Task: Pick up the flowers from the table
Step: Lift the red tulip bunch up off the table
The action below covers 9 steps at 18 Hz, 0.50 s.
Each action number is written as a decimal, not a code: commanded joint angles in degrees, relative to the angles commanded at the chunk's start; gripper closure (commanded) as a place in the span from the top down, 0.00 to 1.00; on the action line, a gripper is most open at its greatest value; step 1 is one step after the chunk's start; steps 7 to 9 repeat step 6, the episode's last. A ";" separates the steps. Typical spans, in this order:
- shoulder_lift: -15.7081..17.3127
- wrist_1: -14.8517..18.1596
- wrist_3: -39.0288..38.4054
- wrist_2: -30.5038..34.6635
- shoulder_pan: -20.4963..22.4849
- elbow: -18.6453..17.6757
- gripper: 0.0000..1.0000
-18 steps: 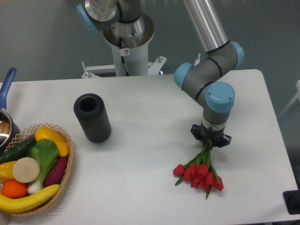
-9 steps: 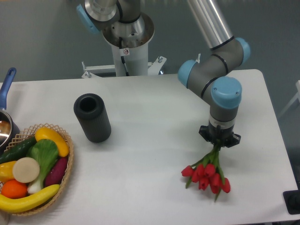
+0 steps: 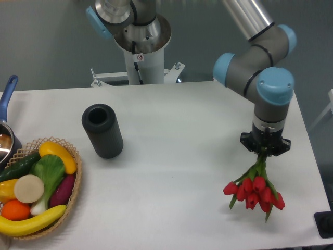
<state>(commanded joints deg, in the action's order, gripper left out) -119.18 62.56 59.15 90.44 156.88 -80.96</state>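
We are seeing the black two-finger gripper (image 3: 265, 151) clenching the bunch of red tulips (image 3: 255, 190) by its green stems, now carrying it farther from the black cylinder (image 3: 102, 130), above the white table (image 3: 171, 172).

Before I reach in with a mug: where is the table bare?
The widest bare patch of the table runs between the black cylinder and the flowers held in the gripper. The back strip is bare too. The left edge is crowded by the basket and pot.

red flowers (image 3: 254, 190), white table (image 3: 171, 130), black cylinder (image 3: 102, 130)
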 joint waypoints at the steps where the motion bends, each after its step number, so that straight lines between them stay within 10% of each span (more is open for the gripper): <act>1: -0.09 0.97 0.00 -0.09 0.00 0.62 0.00; 9: 0.00 1.33 0.00 0.00 0.00 0.98 0.00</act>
